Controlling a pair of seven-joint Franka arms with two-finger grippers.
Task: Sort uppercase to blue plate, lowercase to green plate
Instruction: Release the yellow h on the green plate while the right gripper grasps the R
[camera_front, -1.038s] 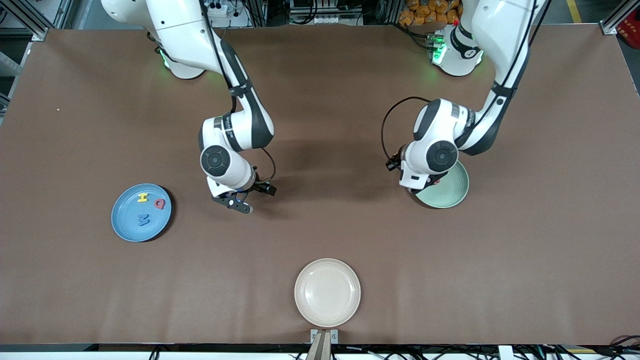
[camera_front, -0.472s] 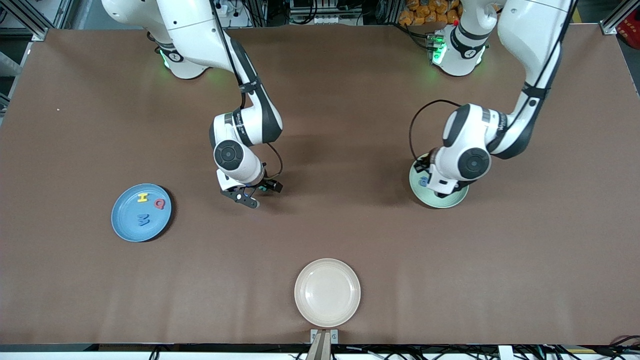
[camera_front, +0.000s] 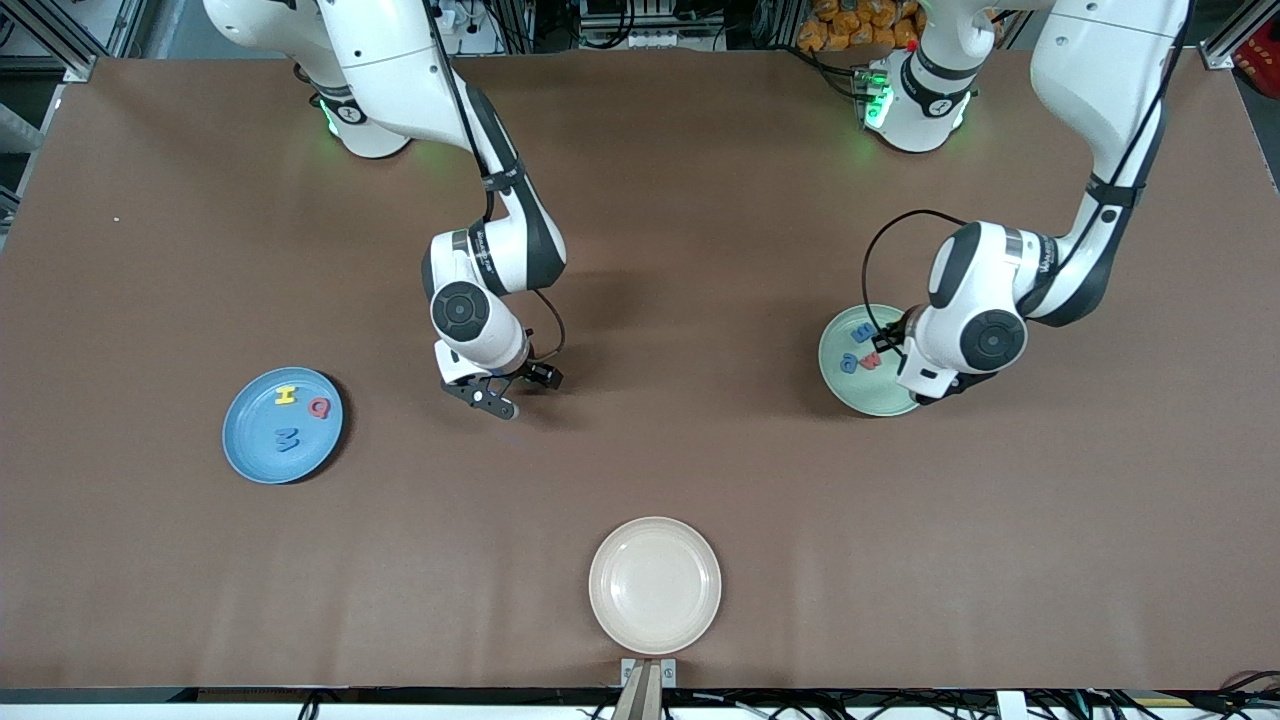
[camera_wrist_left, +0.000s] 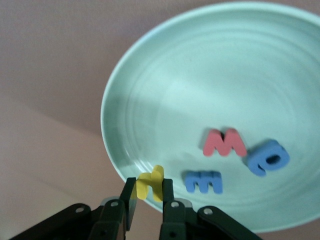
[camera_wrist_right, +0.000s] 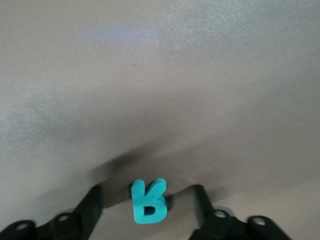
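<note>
Left end effector (camera_wrist_left: 149, 194), clenched on yellow n (camera_wrist_left: 150, 183), over one-o'clock rim of green plate (camera_wrist_left: 200, 90): release may land outside. Right end effector (camera_wrist_right: 147, 195), released, straddles teal R (camera_wrist_right: 148, 201): off-centre closing may skid it.

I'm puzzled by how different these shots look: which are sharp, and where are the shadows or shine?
Front view: sharp and evenly lit, soft arm shadows on the brown table, green glow at the arm bases. Left wrist view: the yellow n in the left gripper is fairly crisp, the green plate soft. Right wrist view: hazy table with pale sheen, dark shadow above the teal R, between the right gripper's fingers.
</note>
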